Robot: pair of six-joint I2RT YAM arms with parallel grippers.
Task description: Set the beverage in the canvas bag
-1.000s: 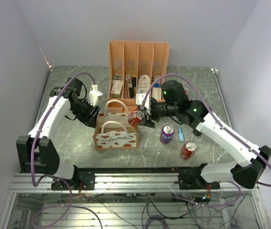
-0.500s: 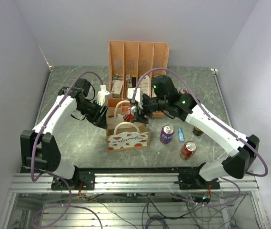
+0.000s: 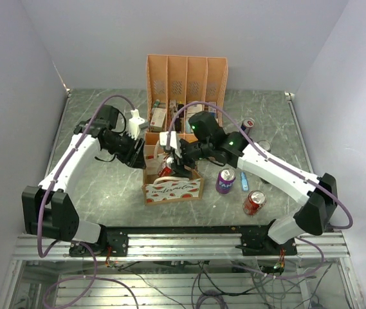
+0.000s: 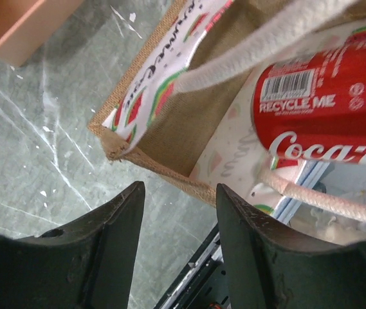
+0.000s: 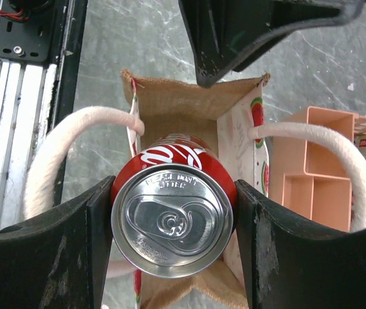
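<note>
The canvas bag (image 3: 173,189), tan with a watermelon print and white loop handles, stands on the table in front of the organiser. My right gripper (image 3: 170,162) is shut on a red Coca-Cola can (image 3: 165,170) and holds it tilted in the bag's mouth, between the two handles. In the right wrist view the can (image 5: 173,219) sits between my fingers above the bag's inside (image 5: 176,109). My left gripper (image 3: 137,153) is open at the bag's left end. In the left wrist view its jaws stand apart just below the bag's corner (image 4: 115,145), and the can (image 4: 324,109) shows inside the bag.
A peach file organiser (image 3: 186,77) stands behind the bag. A purple can (image 3: 225,181), a small blue item (image 3: 244,181) and a standing red can are to the right. Two more cans (image 3: 247,123) are behind my right arm.
My right gripper has carried the red can left and down into the bag's mouth. The bag has shifted right from its place a second ago. The left gripper stays at its left end.
</note>
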